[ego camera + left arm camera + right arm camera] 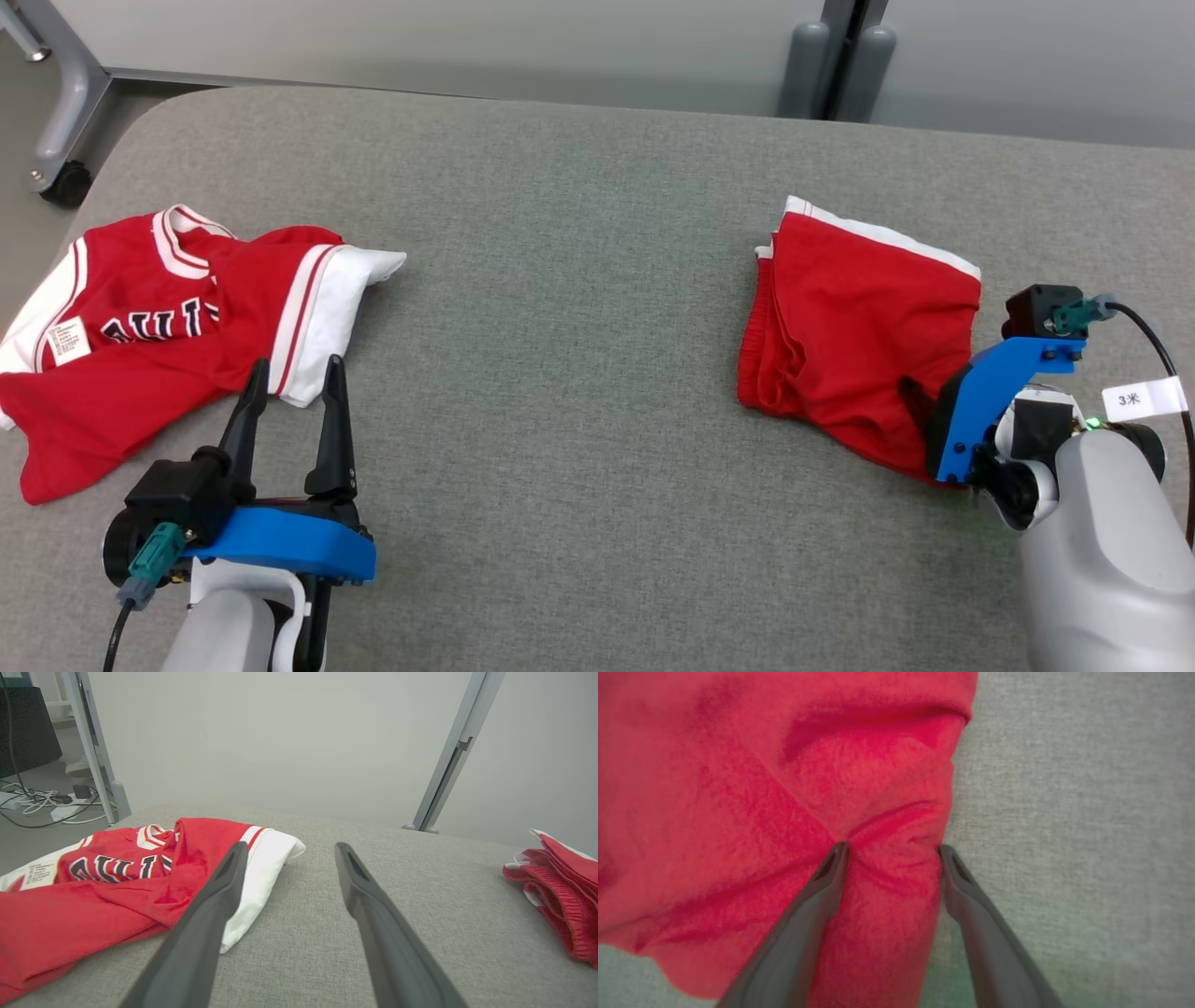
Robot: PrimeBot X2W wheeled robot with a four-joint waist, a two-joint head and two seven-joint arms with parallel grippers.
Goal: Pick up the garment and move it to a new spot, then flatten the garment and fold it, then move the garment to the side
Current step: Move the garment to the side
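Note:
The garment (140,373), a red jersey with white sleeves and black lettering, lies crumpled at the table's left edge; in the left wrist view the garment (117,891) is at the left. My left gripper (297,364) stands open just in front of its white sleeve, and between the spread fingers of the left gripper (290,847) there is bare grey cloth. My right gripper (920,397) points down onto the red shorts (840,317). In the right wrist view the right gripper (893,848) is open, its tips touching a ridge of the shorts (738,788) near their edge.
The grey padded table (579,280) has a wide bare stretch between the two pieces of clothing. The shorts (560,896) lie folded at the right. A metal frame leg with a caster (65,182) stands off the far left corner.

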